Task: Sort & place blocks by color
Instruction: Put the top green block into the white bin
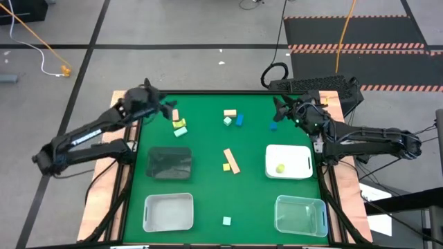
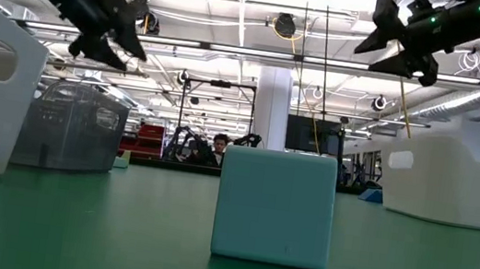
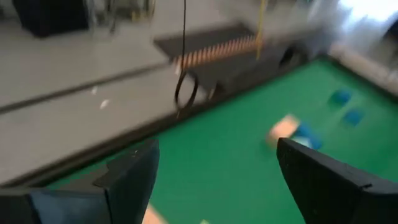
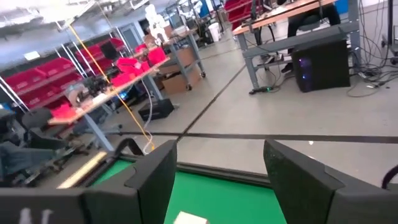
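Green felt table [image 1: 208, 138]: small hard toy blocks [image 1: 230, 161], light, rigid; pinch flat sides. Left tool [image 1: 168, 107] spread wide near far-left corner; right tool [image 1: 279, 108] parted, empty.

Eleven blocks [image 1: 226, 220] can be counted in all. Three blue blocks [image 1: 239, 120] are seen. Three pale mint blocks [image 1: 181, 131] are seen. Two yellow-green blocks [image 1: 180, 123] are seen, and a small ball is lying in the white tray [image 1: 303, 153]. Three salmon-tan blocks [image 1: 231, 160] are seen, one of them a long bar. Four bins and trays are counted: the white tray, one dark tray [image 1: 170, 163], one white bin [image 1: 168, 211] and one clear bin [image 1: 300, 214]. Two robot arms are seen, the left arm [image 1: 90, 135] and the right arm [image 1: 367, 142].
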Controlling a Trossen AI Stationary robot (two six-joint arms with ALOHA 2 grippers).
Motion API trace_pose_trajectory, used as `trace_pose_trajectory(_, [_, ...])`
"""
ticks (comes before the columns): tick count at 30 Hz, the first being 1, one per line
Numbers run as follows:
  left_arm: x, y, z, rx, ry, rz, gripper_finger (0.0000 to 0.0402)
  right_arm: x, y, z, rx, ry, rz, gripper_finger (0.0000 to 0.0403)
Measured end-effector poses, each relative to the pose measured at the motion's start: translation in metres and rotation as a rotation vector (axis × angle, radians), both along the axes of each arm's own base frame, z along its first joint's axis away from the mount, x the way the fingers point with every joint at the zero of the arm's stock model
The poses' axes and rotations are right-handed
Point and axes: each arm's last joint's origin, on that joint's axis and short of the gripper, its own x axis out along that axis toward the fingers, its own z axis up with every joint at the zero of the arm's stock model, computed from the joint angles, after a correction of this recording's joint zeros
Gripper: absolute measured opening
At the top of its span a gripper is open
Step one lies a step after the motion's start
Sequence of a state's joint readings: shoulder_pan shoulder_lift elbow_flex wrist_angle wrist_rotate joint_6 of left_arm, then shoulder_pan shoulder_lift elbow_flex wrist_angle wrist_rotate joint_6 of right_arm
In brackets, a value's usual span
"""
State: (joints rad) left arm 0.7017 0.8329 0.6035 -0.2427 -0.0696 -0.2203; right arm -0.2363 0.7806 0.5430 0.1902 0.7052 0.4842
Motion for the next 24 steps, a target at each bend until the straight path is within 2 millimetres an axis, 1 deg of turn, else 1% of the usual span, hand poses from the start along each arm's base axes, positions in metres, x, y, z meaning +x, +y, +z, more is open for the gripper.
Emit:
trace_pose_trajectory(4, [0.012,0.010,-0.021,-0.076,0.187,-0.040,0.0324,0.005,-0.001,-0.005,0.004,0.039,0.002,0.0231])
trace_pose_trajectory(7, [0.017,0.014,-0.035,-0.114,0.276,-0.064,0.0324,0.010,-0.002,-0.010,-0.003,0.088,0.006,0.0231])
trace_pose_trajectory(12, [0.024,0.020,-0.051,-0.173,0.353,-0.076,0.0323,0.016,-0.004,-0.018,-0.009,0.158,0.011,0.0231])
trace_pose_trajectory(18, [0.023,0.019,-0.068,-0.275,0.459,-0.079,0.0323,0.021,-0.009,-0.025,0.003,0.195,-0.009,0.0231])
trace_pose_trajectory(24, [0.023,0.019,-0.083,-0.407,0.499,-0.014,0.0323,0.020,-0.016,-0.027,0.008,0.197,-0.039,0.0231])
